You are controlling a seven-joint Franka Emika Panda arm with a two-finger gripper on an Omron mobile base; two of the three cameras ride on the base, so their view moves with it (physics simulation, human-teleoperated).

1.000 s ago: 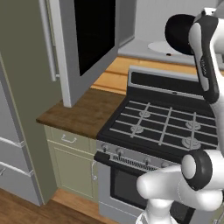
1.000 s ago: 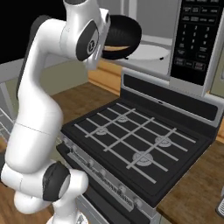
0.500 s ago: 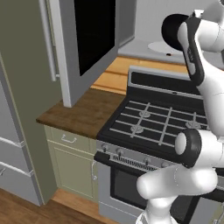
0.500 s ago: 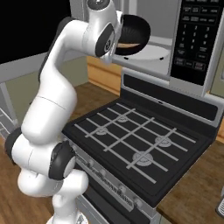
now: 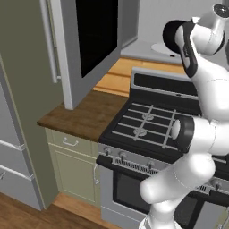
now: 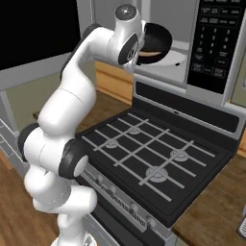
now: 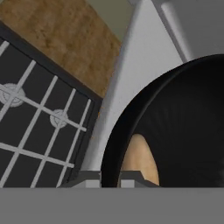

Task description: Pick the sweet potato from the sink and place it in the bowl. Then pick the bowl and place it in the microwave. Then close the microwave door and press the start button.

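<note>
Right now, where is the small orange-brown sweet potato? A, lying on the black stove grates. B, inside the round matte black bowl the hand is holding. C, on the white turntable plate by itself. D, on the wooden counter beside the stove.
B: the hand view shows the small orange-brown sweet potato lying inside the round matte black bowl, whose rim sits between the hand's fingertips.

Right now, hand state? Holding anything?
Hand: closed on the rim of the black bowl, which carries the sweet potato.
</note>
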